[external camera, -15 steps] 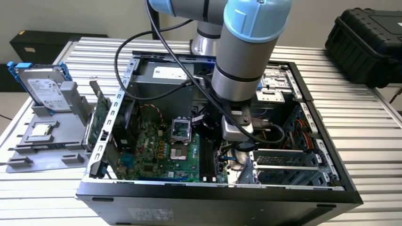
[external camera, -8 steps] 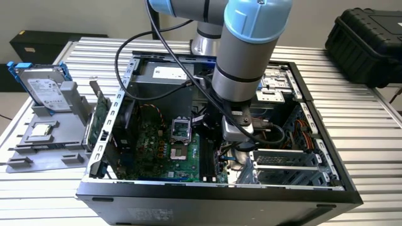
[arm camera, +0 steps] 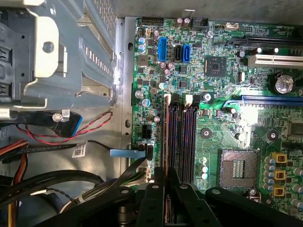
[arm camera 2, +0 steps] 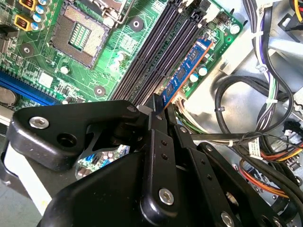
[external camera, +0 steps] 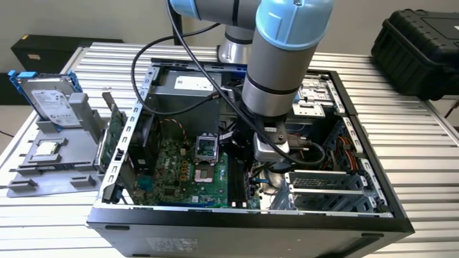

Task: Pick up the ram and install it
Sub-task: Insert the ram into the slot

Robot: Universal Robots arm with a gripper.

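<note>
Where the gripper point(arm camera 2: 156, 109) pinches the ram point(arm camera 2: 187, 66) between narrowed fingers point(arm camera 2: 161, 137), its long axis runs ahead of them, parallel with the memory slots point(arm camera 2: 156, 52), outermost position.

Exterior view overlooks the open case point(external camera: 251, 232); both wrist views closely share its motherboard point(arm camera: 213, 92).

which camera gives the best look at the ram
Second wrist view: the ram shows its blue side, standing along the board's edge, its end in the hand. The first wrist view shows it edge-on; in the exterior view the arm stands over it.
</note>
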